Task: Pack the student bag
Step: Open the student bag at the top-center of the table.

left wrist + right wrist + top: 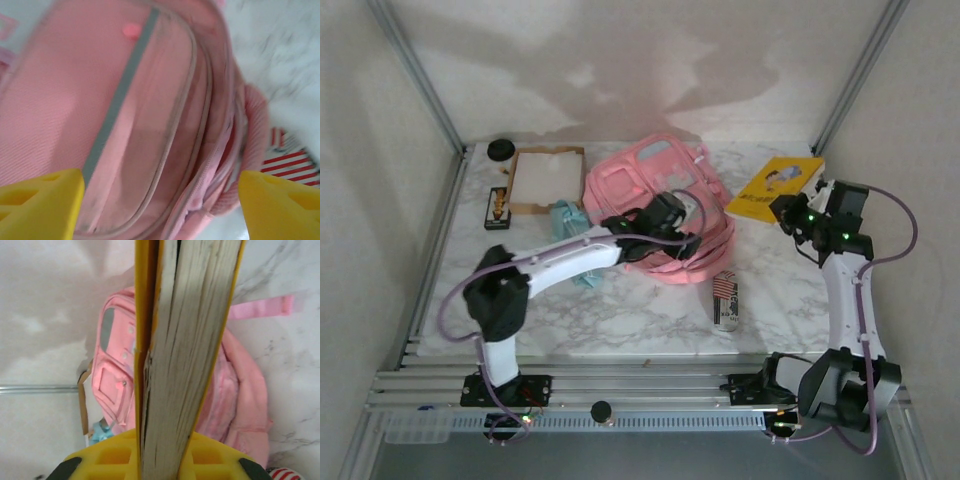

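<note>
Marble-patterned table (620,320) between white walls carries the student bag (650,190), which lies flat at the middle, toward the back. What is inside it I cannot tell. To the left of it, a shallow cardboard box (548,152) holds a white sheet (545,178). A light-blue pouch (565,215) lies between box and bag, partly under the left arm. The left gripper (160,174) hovers over the bag with its fingers spread wide, grasping nothing. The right gripper (790,212), at the back right, is clenched on a yellow book (775,185). A red-striped case (725,298) lies just in front of the bag's straps.
</note>
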`<action>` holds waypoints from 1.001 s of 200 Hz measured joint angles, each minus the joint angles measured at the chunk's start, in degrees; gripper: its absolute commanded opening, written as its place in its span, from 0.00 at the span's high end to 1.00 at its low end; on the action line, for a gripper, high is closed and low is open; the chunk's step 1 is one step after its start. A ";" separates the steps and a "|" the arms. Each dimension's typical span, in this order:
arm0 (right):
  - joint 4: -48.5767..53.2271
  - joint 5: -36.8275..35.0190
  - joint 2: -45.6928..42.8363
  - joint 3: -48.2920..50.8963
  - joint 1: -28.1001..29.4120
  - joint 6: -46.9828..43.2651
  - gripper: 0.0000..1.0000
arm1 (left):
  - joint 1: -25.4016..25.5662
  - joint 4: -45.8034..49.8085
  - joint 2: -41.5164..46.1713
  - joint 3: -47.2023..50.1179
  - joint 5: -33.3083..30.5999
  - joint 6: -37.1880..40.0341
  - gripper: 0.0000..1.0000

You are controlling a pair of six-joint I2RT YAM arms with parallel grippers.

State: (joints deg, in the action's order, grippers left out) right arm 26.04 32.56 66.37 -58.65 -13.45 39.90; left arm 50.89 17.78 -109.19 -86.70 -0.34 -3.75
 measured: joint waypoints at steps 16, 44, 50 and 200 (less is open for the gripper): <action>0.48 0.04 -0.02 0.72 -1.40 -0.35 1.00 | 1.09 1.25 -5.09 -2.99 -1.31 3.63 0.20; 0.74 0.39 -0.02 1.92 -3.04 -0.57 1.00 | 1.14 2.36 -11.63 -8.04 -4.26 7.56 0.23; 0.81 0.46 -0.02 2.03 -3.19 -0.59 1.00 | 1.14 2.43 -12.57 -8.87 -4.94 8.24 0.25; 0.37 2.14 -1.03 2.91 -3.34 -0.94 1.00 | -0.81 1.66 -16.65 -13.44 -5.84 10.75 0.75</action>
State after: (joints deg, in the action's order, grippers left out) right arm 26.41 34.70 65.34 -55.75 -16.80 38.96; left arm 50.09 19.44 -125.84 -100.14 -6.17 7.01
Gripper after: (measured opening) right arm 0.159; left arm 0.292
